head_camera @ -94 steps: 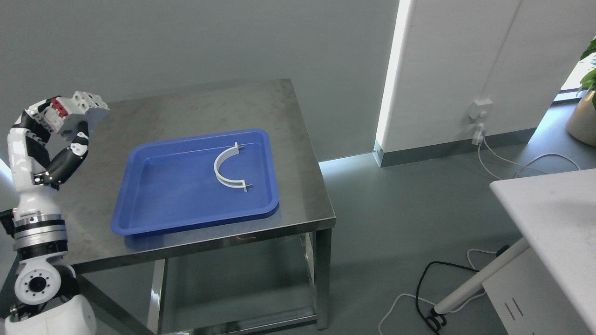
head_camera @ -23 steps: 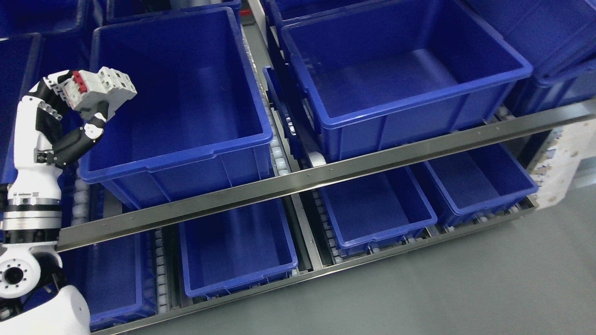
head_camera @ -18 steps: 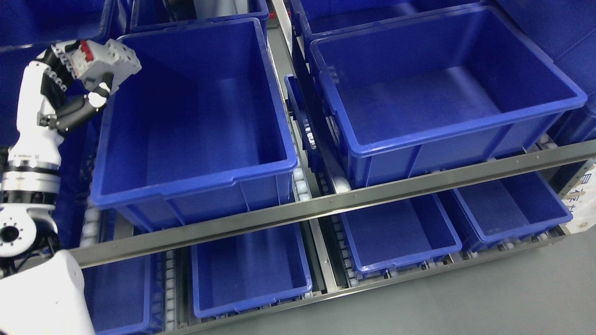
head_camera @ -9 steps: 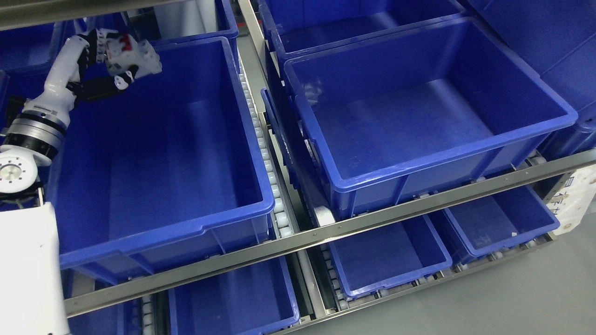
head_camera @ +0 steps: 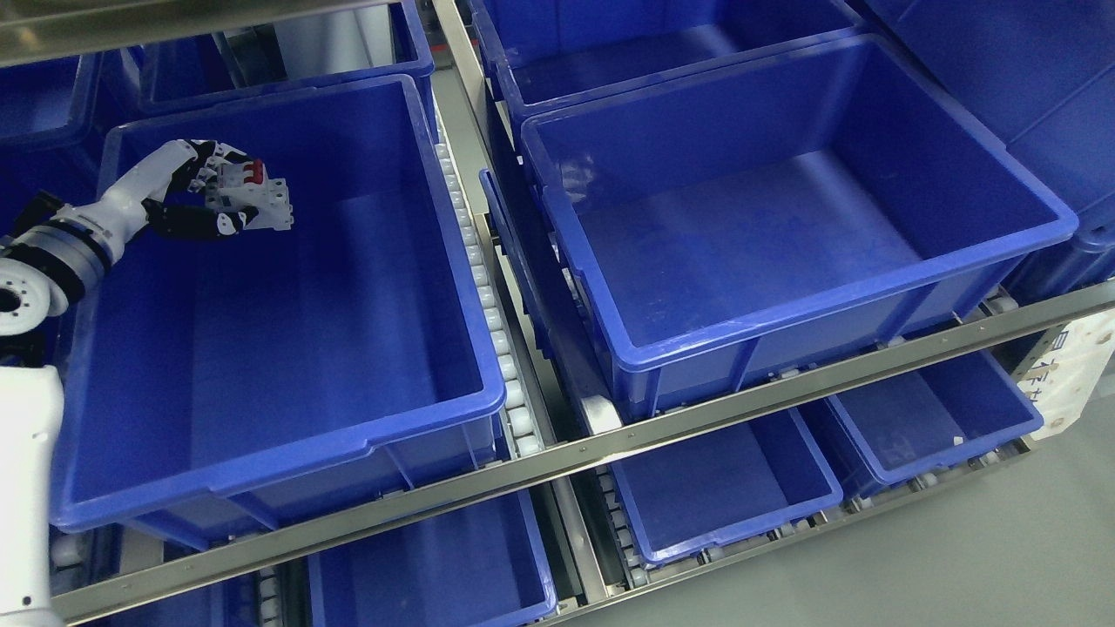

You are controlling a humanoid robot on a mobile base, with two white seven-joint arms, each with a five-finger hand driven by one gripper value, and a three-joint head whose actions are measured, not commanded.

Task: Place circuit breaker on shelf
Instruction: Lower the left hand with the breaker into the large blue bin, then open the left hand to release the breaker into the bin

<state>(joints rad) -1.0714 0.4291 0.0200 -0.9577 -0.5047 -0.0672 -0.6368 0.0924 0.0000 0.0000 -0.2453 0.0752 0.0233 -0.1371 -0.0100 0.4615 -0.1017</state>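
Left hand (head_camera: 205, 205) lowered into blue bin (head_camera: 287, 453), circuit breaker (head_camera: 257, 196) still gripped

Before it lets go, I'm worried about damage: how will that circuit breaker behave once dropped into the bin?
The circuit breaker looks like a rigid, blocky plastic housing, so it should probably land flat rather than roll. The left hand holds it inside the big blue bin, so any fall seems short. On the bin's smooth floor it may slide a little.

I'm looking at a warehouse or factory storeroom: a steel rack (head_camera: 557, 453) with roller tracks (head_camera: 488, 305), rows of blue bins (head_camera: 287, 470), grey floor (head_camera: 915, 557).
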